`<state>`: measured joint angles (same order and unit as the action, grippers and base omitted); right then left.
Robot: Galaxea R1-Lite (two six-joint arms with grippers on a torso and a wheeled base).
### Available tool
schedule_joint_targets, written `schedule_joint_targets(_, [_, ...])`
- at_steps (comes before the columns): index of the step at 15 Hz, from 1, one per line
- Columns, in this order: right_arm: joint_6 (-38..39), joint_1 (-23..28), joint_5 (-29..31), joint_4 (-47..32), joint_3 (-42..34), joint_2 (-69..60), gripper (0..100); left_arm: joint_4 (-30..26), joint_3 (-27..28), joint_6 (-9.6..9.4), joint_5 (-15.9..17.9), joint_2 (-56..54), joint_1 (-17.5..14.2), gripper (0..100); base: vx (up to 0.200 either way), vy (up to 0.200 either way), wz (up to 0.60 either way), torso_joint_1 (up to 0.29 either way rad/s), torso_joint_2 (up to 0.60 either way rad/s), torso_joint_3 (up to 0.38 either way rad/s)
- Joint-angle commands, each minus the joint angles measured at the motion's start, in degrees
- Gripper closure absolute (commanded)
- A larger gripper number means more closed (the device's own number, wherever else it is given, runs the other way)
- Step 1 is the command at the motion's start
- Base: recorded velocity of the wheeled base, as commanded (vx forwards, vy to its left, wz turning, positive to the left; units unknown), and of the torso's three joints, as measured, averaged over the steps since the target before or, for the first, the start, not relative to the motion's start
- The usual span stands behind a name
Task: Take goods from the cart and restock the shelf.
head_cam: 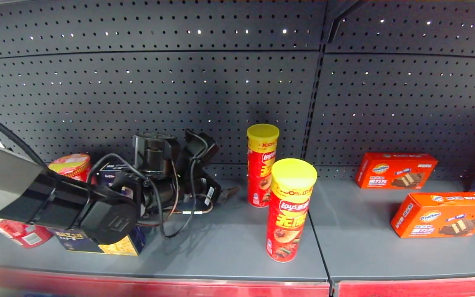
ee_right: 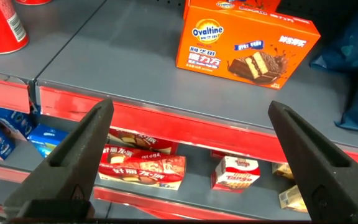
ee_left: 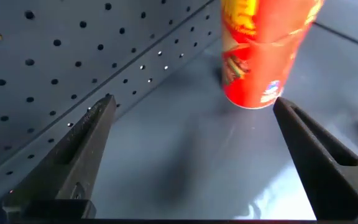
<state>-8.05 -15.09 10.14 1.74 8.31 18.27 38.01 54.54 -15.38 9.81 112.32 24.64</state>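
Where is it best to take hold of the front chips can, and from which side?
Take the front can by its red middle, under the yellow lid. It stands upright and is round, so a level grip can close across it. Probably come from the robot's left, where the shelf is bare; the rear can stands close behind.

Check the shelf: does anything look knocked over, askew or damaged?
The red-and-white container at the left front edge of the shelf seems to lie on its side, partly hidden by the left arm. The near chip can, far chip can, near orange box and far orange box sit properly; no spills visible.
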Motion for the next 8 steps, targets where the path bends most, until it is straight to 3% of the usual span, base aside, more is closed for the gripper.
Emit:
schedule_joint_targets(1, [-0.04,-0.03,-0.04,0.01,-0.05,0.10,0,-0.22,2.15,0.00,-0.76,2.64,0.24,0,0.000,0.000,0.00,0.000,0.00,0.000])
schedule_joint_targets(4, [-0.04,-0.20,-0.12,0.01,-0.14,0.10,0,-0.22,5.31,0.09,-4.36,5.63,1.64,0,0.000,0.000,0.00,0.000,0.00,0.000])
schedule_joint_targets(8, [-0.04,-0.11,-0.04,0.01,0.04,0.01,0,-0.22,7.33,0.09,-4.72,7.73,3.58,0,0.000,0.000,0.00,0.000,0.00,0.000])
